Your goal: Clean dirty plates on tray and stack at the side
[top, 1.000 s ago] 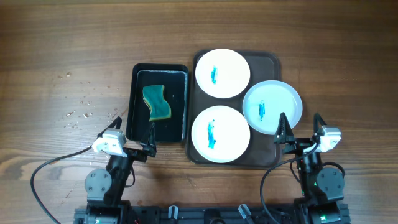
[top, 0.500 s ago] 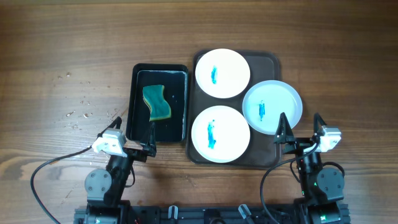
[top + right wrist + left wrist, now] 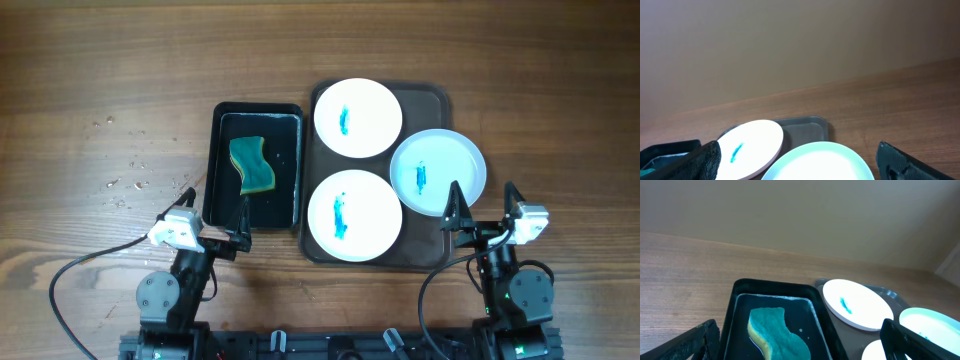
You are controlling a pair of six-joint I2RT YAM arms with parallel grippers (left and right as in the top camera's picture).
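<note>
Wooden table bearing the tray, where two plates lie flat and a third plate overhangs its right rim, beside a black tray with sponge; left gripper and right gripper spread wide, empty.

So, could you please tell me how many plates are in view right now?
3. The far plate and the near plate lie inside the tray; the right plate overhangs the tray's right rim. Each has a blue smear; none seems hidden.
</note>
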